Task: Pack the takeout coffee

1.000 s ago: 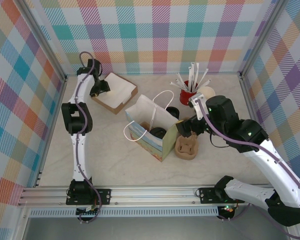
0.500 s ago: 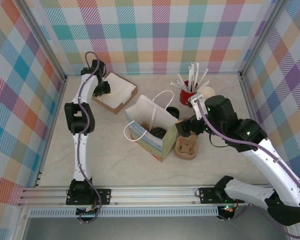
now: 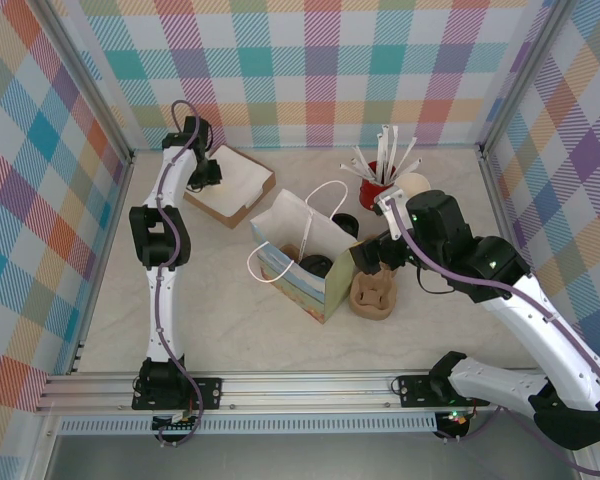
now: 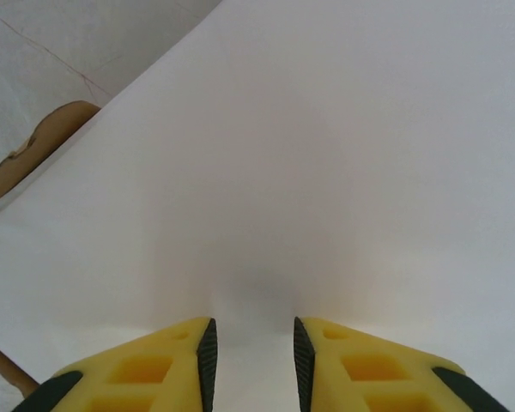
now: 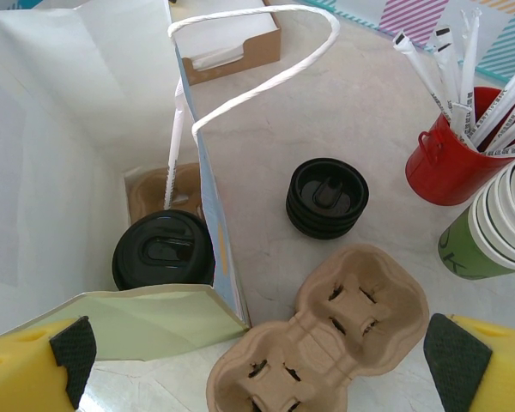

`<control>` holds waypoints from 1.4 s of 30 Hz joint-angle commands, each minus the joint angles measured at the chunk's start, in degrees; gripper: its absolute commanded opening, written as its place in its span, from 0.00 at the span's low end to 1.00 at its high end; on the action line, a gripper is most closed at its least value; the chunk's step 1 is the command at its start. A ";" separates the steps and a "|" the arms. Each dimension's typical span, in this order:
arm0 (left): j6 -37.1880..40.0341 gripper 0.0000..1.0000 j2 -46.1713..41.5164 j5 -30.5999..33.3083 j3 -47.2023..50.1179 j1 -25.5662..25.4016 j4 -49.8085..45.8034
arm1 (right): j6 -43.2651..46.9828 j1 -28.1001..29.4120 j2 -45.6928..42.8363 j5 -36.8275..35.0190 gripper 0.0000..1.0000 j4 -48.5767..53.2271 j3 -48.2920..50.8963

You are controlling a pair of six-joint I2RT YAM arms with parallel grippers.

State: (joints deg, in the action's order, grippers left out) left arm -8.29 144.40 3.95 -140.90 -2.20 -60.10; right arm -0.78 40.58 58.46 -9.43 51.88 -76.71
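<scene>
The takeout coffee cups, olive-green outside with cream rims, stand nested (image 5: 465, 246) at the right edge of the right wrist view and show cream from above (image 3: 413, 185). My right gripper (image 5: 262, 352) hangs wide open over the empty brown pulp carrier (image 5: 326, 335), beside the open paper bag (image 3: 298, 250). Inside the bag a black-lidded cup (image 5: 163, 249) sits in another carrier. My left gripper (image 3: 202, 175) is down in the napkin box (image 3: 235, 190); its jaws (image 4: 253, 360) are drawn close, with white napkin (image 4: 326, 172) filling the narrow gap.
A stack of black lids (image 5: 326, 197) lies on the table between bag and red cup of wrapped straws (image 5: 451, 163). The bag's white rope handles (image 5: 249, 51) arch over its mouth. Plaid walls and metal rails fence the table on all sides.
The left gripper's jaws have closed in on the napkin and the arm has shifted slightly to the right. The right arm has barely moved.
</scene>
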 commanded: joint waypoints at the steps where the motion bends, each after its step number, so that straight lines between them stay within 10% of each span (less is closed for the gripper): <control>1: 0.42 0.36 1.43 -0.47 -1.63 -0.30 -2.23 | 0.27 -0.15 -0.01 0.05 1.00 -0.53 0.40; 42: 2.01 0.00 -5.98 0.52 -2.16 -0.53 -1.71 | -0.45 -0.15 -0.45 -0.50 1.00 0.50 1.29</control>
State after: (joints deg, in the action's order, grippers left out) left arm -7.57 144.07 3.99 -141.27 -2.28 -60.55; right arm -0.82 40.58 58.46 -9.45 52.05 -75.44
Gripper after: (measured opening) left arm 0.040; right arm 0.996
